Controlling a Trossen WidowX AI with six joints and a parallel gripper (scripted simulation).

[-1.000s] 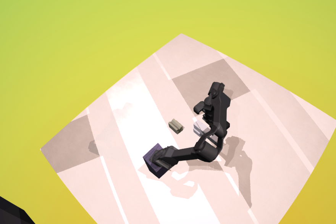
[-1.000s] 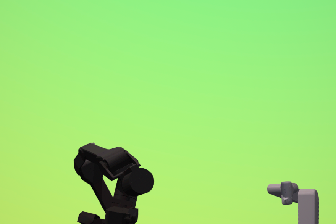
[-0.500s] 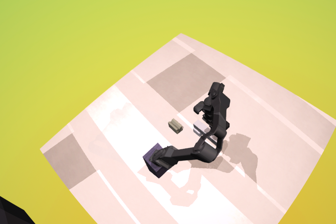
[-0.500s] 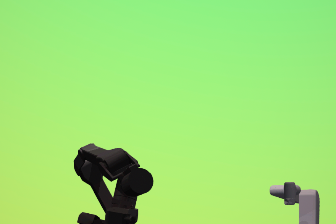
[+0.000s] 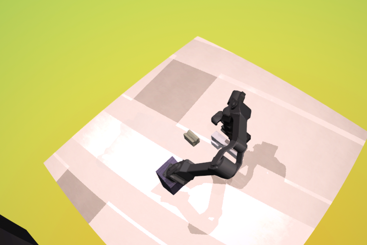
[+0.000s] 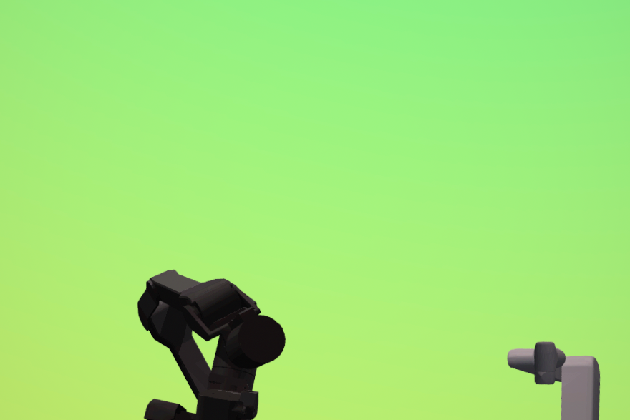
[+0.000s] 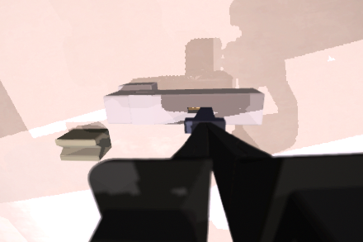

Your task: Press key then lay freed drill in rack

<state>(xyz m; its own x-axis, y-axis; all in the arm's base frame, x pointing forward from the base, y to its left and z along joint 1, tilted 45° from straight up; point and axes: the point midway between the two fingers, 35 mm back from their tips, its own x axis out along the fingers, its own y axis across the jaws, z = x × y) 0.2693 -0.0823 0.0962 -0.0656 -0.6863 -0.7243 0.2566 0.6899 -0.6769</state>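
Observation:
A long white block (image 5: 216, 140) (image 7: 144, 110) lies ahead of my gripper, partly hidden by the arm in the top view. A dark navy T-shaped part (image 7: 188, 125) stands at its near side in the wrist view, just beyond my fingertips; it seems to be the drill's handle. A small yellow-brown piece (image 7: 193, 108) shows beside it. A low raised piece (image 7: 138, 87) sits at the block's far left; which part is the key I cannot tell. The tan grooved rack (image 5: 191, 138) (image 7: 81, 153) lies left of the block. My gripper (image 7: 204, 128) is shut and holds nothing; contact cannot be made out.
The arm's base stands on a purple block (image 5: 164, 167) at the lower left of the rack in the top view. The exterior view shows the upper arm and a grey post (image 6: 580, 387) with a jointed head at right. Shadows cross the pale table top (image 5: 284, 117).

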